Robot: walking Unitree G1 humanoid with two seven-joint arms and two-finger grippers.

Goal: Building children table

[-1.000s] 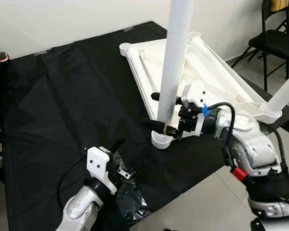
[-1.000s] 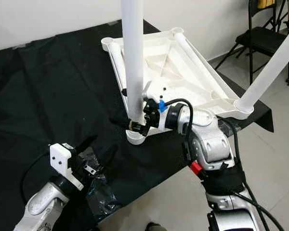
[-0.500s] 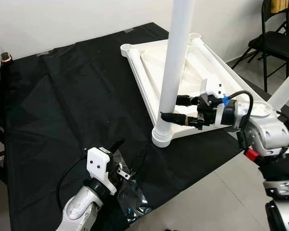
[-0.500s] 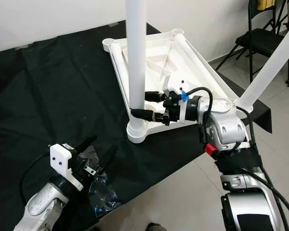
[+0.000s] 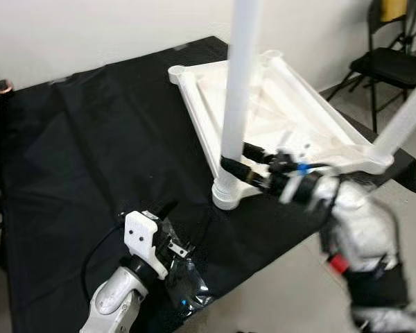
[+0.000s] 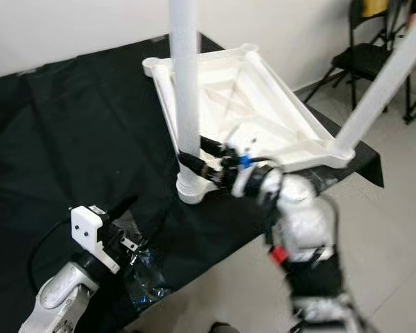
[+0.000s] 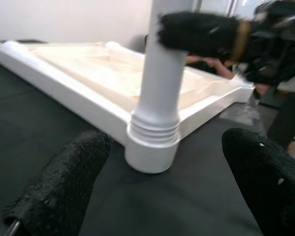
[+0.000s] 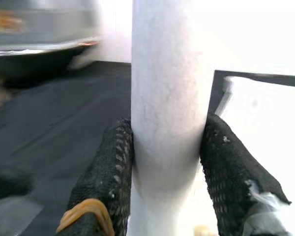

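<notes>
A white table top (image 5: 194,104) lies upside down on the black cloth. One white leg (image 5: 237,90) stands upright in its near corner socket (image 5: 227,195). My right gripper (image 5: 237,165) is shut on this leg just above the socket. In the right wrist view the leg (image 8: 167,98) sits tight between both black fingers (image 8: 113,167). A second white leg (image 5: 405,121) leans out from the right corner. My left gripper (image 5: 185,218) rests low over the cloth in front of the socket, open and holding nothing, its fingers (image 7: 64,182) spread wide.
A crumpled clear plastic bag (image 5: 187,284) lies on the cloth under my left wrist. A black folding chair (image 5: 395,62) stands on the floor at the back right. The cloth's edge drops to bare floor (image 6: 229,291) beside my right arm.
My right arm, blurred now, has swung in from the right and its fingers have closed around the upright leg lower down. The left arm has stayed put.
</notes>
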